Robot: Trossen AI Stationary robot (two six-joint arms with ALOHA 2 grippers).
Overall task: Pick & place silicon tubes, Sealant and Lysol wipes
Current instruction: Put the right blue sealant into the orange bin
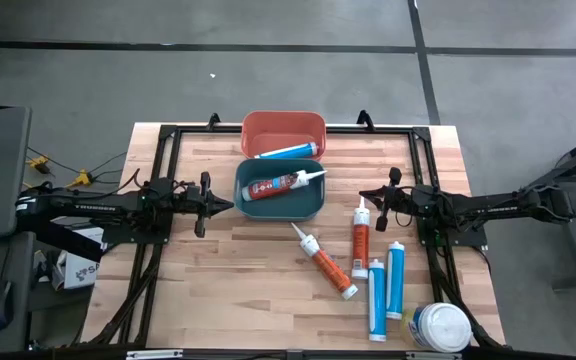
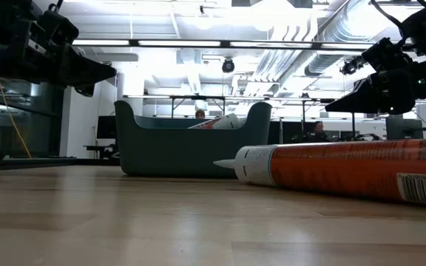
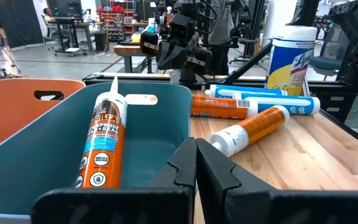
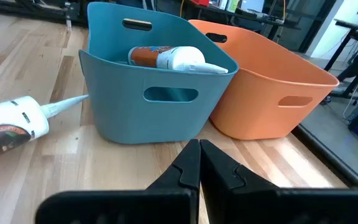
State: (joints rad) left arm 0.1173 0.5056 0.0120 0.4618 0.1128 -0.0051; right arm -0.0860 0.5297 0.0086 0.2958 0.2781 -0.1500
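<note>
A teal bin (image 1: 280,191) holds an orange sealant tube (image 1: 286,184). An orange bin (image 1: 283,133) behind it holds a blue tube (image 1: 288,152). Two orange tubes (image 1: 325,262) (image 1: 360,238) and two blue tubes (image 1: 377,298) (image 1: 396,279) lie on the table at the right. The Lysol wipes canister (image 1: 439,326) stands at the near right corner; it also shows in the left wrist view (image 3: 293,57). My left gripper (image 1: 230,205) is shut and empty, left of the teal bin. My right gripper (image 1: 362,194) is shut and empty, right of that bin.
The black frame rails (image 1: 168,130) run along the table's edges. Bare wood lies at the near left of the table (image 1: 228,290). A person shows in the room beyond the table in the low view (image 2: 200,114).
</note>
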